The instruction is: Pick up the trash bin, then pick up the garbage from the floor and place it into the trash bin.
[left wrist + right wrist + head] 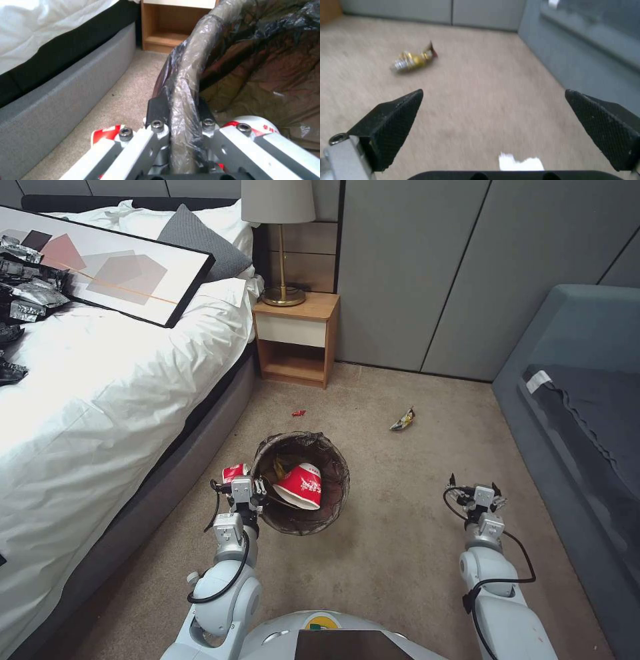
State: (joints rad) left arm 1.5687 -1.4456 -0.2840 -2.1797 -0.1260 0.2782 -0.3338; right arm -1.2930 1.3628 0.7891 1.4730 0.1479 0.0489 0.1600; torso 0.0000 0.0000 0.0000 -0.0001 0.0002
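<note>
My left gripper (pixel 252 488) is shut on the near-left rim of the trash bin (pixel 331 499), a round bucket lined with a dark brown bag. Its rim (pixel 186 82) runs up between the black fingers. A red-and-white paper cup (pixel 300 486) lies inside the bin, and another red-and-white cup (pixel 233 473) sits just outside it by my left gripper. A yellow snack wrapper (pixel 403 419) lies on the beige carpet floor (pixel 400 540) ahead of my right gripper (pixel 473 483), which is open and holds nothing. The wrapper (pixel 411 60) lies beyond the open fingertips (pixel 403 107). A small red scrap (pixel 298 413) lies further ahead.
A white-sheeted bed (pixel 100 380) runs along the left, with a framed picture (pixel 113 267) and black bags (pixel 27 280) on it. A wooden nightstand (pixel 297 340) with a lamp (pixel 280 220) stands ahead. A grey-blue sofa (pixel 580 400) lines the right. Grey wall panels (pixel 433 267) close the back.
</note>
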